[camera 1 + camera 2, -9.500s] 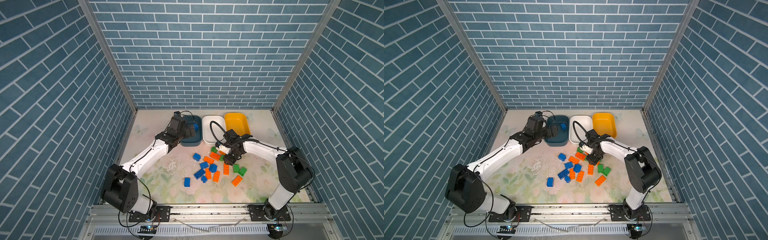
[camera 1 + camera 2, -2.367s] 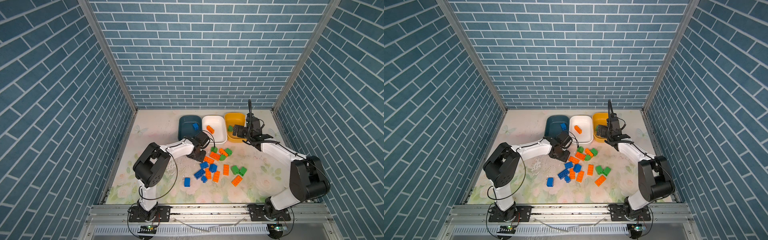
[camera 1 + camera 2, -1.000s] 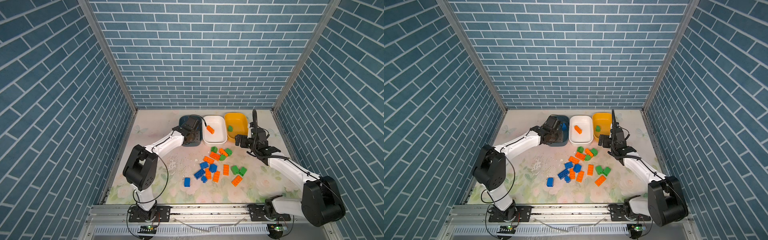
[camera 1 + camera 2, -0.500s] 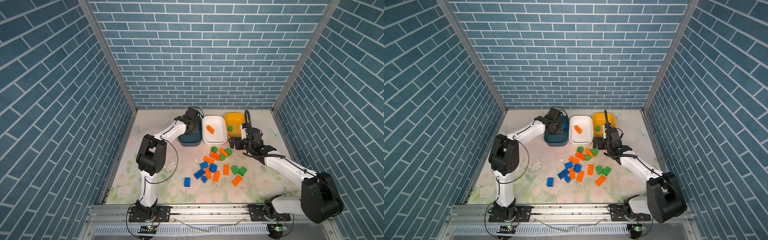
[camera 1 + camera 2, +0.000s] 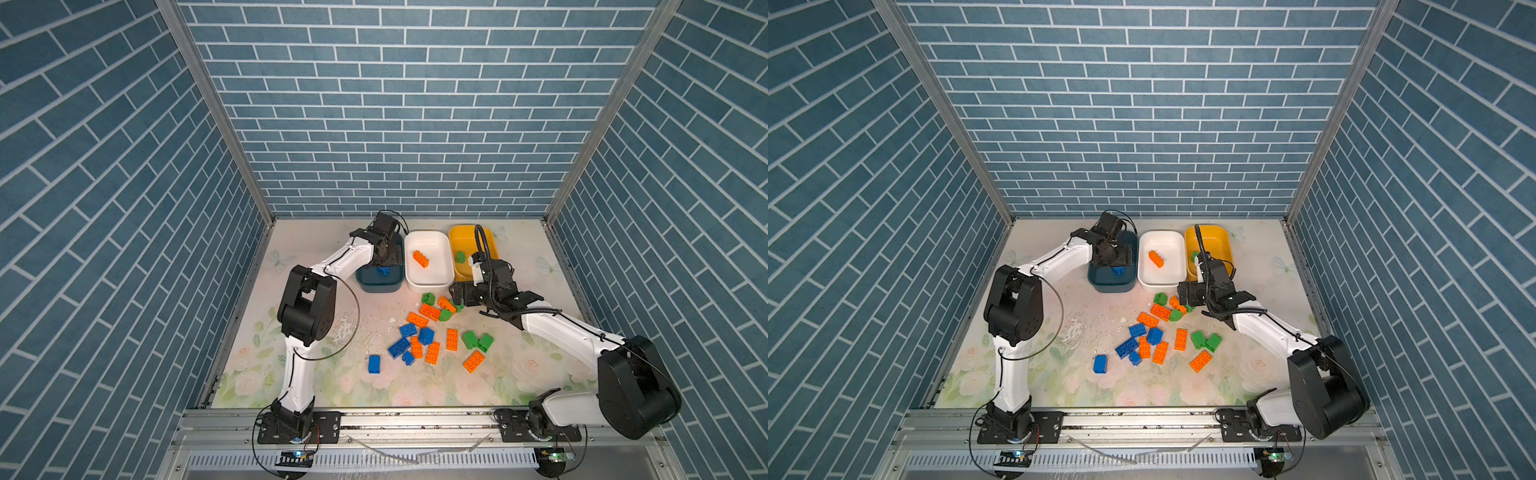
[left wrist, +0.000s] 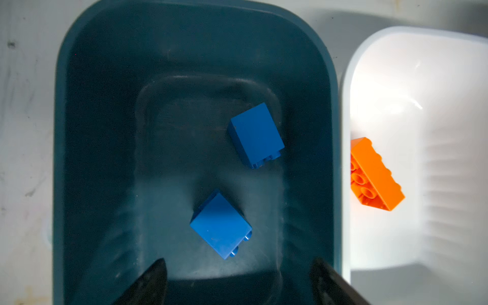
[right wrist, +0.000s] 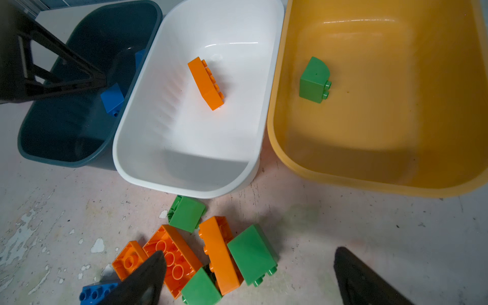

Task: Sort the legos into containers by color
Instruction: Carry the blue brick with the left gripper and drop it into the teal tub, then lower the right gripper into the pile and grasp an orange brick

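My left gripper (image 5: 384, 258) hangs open over the teal tub (image 5: 380, 286), nothing between its fingers (image 6: 155, 274). Two blue legos (image 6: 220, 227) (image 6: 256, 134) lie loose on the tub floor. The white tub (image 7: 184, 184) holds one orange lego (image 7: 206, 83), and the yellow tub (image 7: 343, 179) one green lego (image 7: 314, 80). My right gripper (image 7: 249, 252) stands open and empty just above a cluster of orange (image 7: 219, 253) and green (image 7: 250, 253) legos in front of the white tub.
Several more blue (image 5: 374, 364), orange (image 5: 473, 360) and green (image 5: 478, 340) legos are scattered over the middle of the floral table. The three tubs stand side by side near the back wall. Blue brick walls close in the sides.
The left gripper has opened over the teal tub, and a blue lego now lies free beneath it. The right gripper has moved back to the orange and green cluster.
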Robot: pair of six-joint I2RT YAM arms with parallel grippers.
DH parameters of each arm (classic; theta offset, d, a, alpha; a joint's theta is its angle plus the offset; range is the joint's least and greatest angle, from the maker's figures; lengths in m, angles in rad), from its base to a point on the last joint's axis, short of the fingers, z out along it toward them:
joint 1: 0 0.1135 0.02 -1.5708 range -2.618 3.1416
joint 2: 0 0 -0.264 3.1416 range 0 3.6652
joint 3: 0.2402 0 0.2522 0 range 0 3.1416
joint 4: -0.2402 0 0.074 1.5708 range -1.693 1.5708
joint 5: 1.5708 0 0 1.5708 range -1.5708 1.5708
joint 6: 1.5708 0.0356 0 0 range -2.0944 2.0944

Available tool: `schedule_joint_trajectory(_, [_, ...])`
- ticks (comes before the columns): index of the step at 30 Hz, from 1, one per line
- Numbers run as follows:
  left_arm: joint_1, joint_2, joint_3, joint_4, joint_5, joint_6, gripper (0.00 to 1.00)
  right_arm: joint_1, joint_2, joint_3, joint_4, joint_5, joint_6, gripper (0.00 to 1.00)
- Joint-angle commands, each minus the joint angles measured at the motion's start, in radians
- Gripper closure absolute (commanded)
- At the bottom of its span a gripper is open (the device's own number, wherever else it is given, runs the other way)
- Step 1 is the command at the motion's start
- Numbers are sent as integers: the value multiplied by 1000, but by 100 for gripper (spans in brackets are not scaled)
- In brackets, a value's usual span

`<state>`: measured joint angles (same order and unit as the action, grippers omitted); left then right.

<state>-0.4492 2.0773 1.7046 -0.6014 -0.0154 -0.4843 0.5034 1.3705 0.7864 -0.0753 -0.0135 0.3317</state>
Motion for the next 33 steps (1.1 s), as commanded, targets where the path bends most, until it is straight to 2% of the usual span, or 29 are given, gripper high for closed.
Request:
schedule_joint_trajectory(1, [5, -86, -52, 56, 66, 20, 2, 12, 8, 35, -41, 22, -28, 1])
schedule_joint_trajectory(6, [4, -138, -93, 81, 136, 25, 1, 24, 10, 22, -66, 33, -31, 1])
schedule_joint_trajectory(11, [5, -200, -162, 117, 139, 13, 1, 26, 33, 29, -143, -31, -23, 1])
schedule_joint_trajectory(14, [6, -229, -202, 133, 142, -4, 1, 29, 68, 44, -179, -28, 18, 1])
schedule_joint_trajectory(21, [8, -280, -284, 155, 136, -34, 1, 39, 152, 120, -201, -122, 0, 27])
schedule_joint_trajectory(27, [12, -324, -346, 155, 97, -51, 1, 52, 238, 233, -261, -156, -56, 35])
schedule_joint_trajectory(29, [15, -341, -365, 160, 88, -56, 1, 55, 274, 270, -284, -161, -76, 43])
schedule_joint_trajectory(33, [22, -375, -400, 173, 67, -68, 1, 62, 331, 317, -302, -180, -86, 48])
